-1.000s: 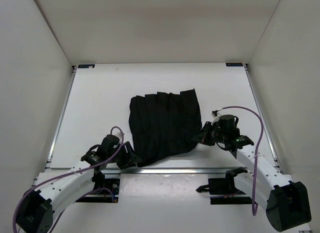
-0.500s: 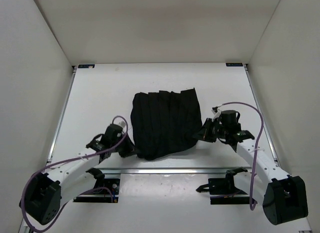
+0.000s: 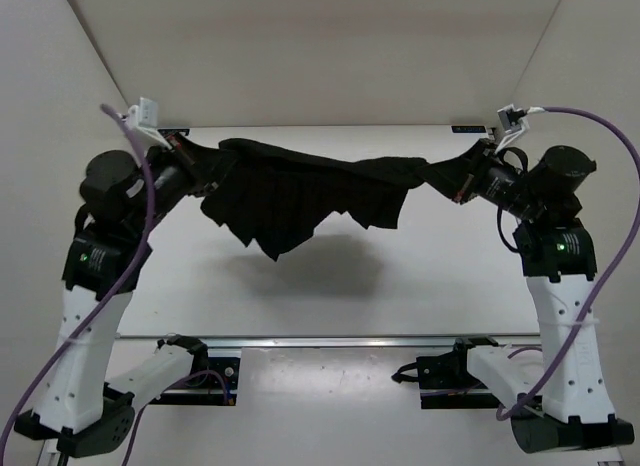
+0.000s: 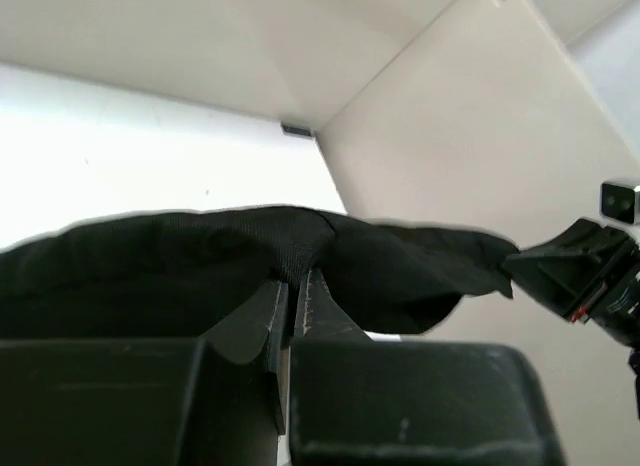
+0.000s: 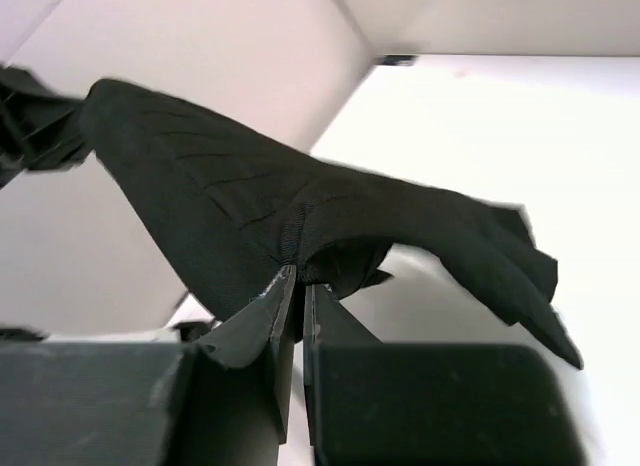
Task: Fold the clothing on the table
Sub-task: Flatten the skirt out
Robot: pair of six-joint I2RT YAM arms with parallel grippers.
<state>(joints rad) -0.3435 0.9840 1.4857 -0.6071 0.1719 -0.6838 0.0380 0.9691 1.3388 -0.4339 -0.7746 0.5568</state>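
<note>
The clothing is no longer on the desk. One second earlier it lay flat near the front edge, with both arms low at its near corners. It now hangs in the air, stretched between the two raised arms, and its middle sags to a point above its shadow.

The left pincer is clamped on one end of the garment. The right pincer is clamped on the opposite end.

Assessment: the grasp stage appears complete, and the garment is spread ready to be laid down and folded.

The overhead view shows the full span and the sag. Only the wrist views show the fabric nipped between each pair of closed fingertips. The left wrist view also shows the right pincer across the span.
</note>
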